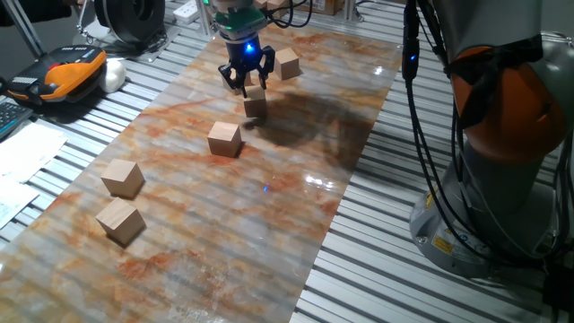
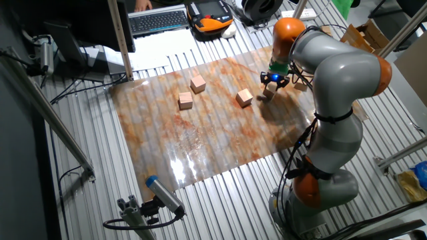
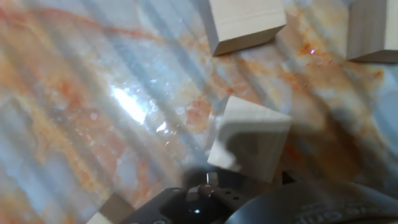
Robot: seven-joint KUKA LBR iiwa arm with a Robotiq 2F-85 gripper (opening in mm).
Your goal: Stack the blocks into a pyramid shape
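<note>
A marbled orange-veined mat (image 1: 224, 193) covers the slatted metal table (image 1: 377, 251), and beyond the mat's far end sit an orange-and-black handheld controller (image 1: 67, 74), a black keyboard (image 2: 159, 20) and white papers (image 1: 27, 152) beside it.

Table (image 1: 502, 296) is topped with ribbed metal slats, covered by a glossy marbled orange-grey sheet (image 1: 224, 224). Five tan wooden blocks (image 1: 224, 139) are seen on the sheet, all single, none stacked: two near one end, three toward the other; a sixth is held in the gripper.
</note>
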